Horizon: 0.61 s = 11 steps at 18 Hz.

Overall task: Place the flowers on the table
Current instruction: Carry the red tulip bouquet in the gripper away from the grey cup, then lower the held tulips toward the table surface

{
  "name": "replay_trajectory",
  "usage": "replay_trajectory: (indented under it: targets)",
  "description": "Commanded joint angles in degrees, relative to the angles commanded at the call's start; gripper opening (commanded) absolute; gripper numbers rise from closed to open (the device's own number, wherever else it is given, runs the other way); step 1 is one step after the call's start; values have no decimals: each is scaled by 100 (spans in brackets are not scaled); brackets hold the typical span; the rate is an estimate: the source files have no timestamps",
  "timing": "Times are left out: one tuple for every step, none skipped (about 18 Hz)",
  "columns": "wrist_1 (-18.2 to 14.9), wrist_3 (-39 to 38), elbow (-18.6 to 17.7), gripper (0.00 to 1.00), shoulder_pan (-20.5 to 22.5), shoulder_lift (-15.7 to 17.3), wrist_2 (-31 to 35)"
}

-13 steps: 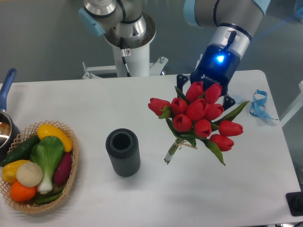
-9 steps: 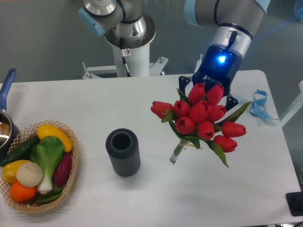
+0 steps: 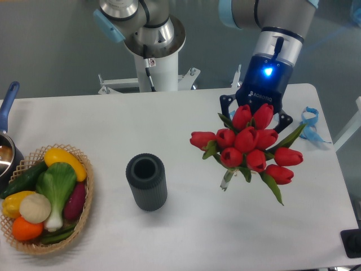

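The flowers (image 3: 249,144) are a tied bunch of red tulips with green stems and leaves, held up above the right part of the white table (image 3: 186,226). The blooms face the camera and the stem ends (image 3: 227,180) point down and left. My gripper (image 3: 255,116) is directly behind the bunch, its fingertips hidden by the blooms. It appears shut on the flowers, with its blue light lit on the wrist.
A dark ribbed cylindrical vase (image 3: 146,182) stands upright left of the flowers. A wicker basket of vegetables (image 3: 45,197) sits at the left edge, a pot (image 3: 7,141) behind it. A blue ribbon (image 3: 309,124) lies at the right rear. The arm's base (image 3: 152,45) stands behind the table.
My gripper and the flowers have moved slightly to the right. The vase and basket have not moved.
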Motion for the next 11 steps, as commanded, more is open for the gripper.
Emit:
replay_trajectory:
  targets:
    - [0, 105, -35, 32, -9, 0, 193]
    - [-9, 219, -70, 32, -35, 9, 378]
    - [-9, 333, -96, 32, -70, 0, 519]
    - [-18, 482, -105, 32, -105, -17, 738]
    - [-26, 649, -123, 32, -132, -44, 957]
    - [-26, 868, -158, 32, -175, -96, 1151]
    - [-26, 1071, -202, 32, -211, -175, 1327]
    - [-35, 1212, -246, 32, -211, -202, 1529]
    - [-35, 1370, -298, 32, -211, -211, 1740]
    - [-44, 1537, -342, 32, -211, -237, 1968]
    - [-61, 1704, -377, 32, -220, -255, 2162]
